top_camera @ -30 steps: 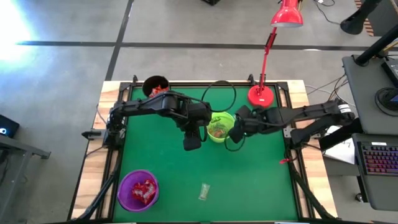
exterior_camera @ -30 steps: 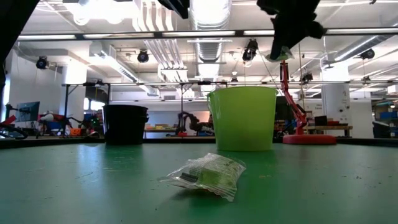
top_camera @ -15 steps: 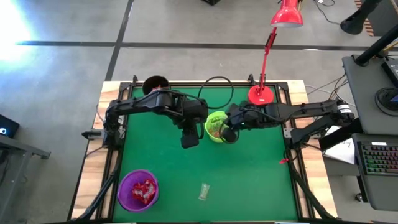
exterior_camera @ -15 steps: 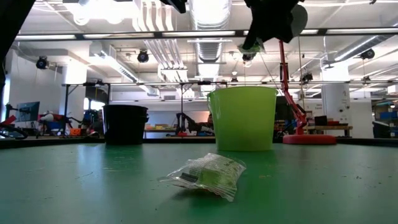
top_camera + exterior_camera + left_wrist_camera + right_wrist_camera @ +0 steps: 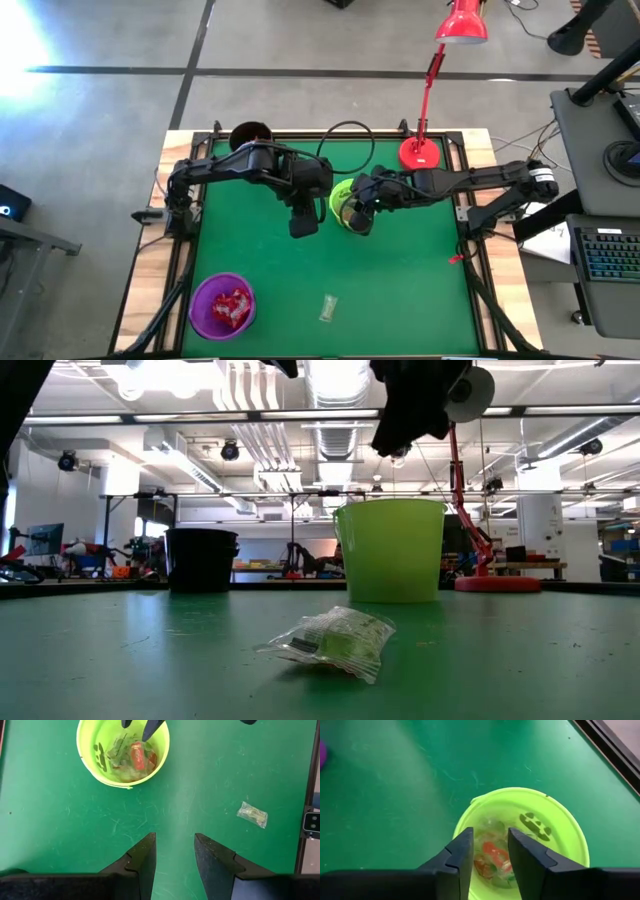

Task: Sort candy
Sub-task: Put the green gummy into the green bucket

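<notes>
The purple cup (image 5: 221,306) is located at the near left corner of the green table (image 5: 420,290), and red-wrapped candy (image 5: 231,307) is contained in it. The black cup (image 5: 250,134) is positioned at the far left edge of the table.

The left gripper (image 5: 304,227) is held above bare table, just left of the green cup (image 5: 345,203). Its fingers (image 5: 142,861) are parted and nothing is gripped between them.

The green cup is placed near the table's centre. Mixed candy (image 5: 492,857) is contained in it: red pieces and clear pale pieces are seen together in both wrist views.

The right gripper (image 5: 360,215) is suspended directly over the green cup, above its rim. Its fingers (image 5: 457,857) are separated by a clear gap, and no candy is seen clamped between them.

A single clear-wrapped candy (image 5: 332,641) is lying flat on the table by the near edge, well apart from all three cups. In the high view it is found between the purple cup and the table's right side.

The red lamp (image 5: 420,152) is mounted at the far right edge.
</notes>
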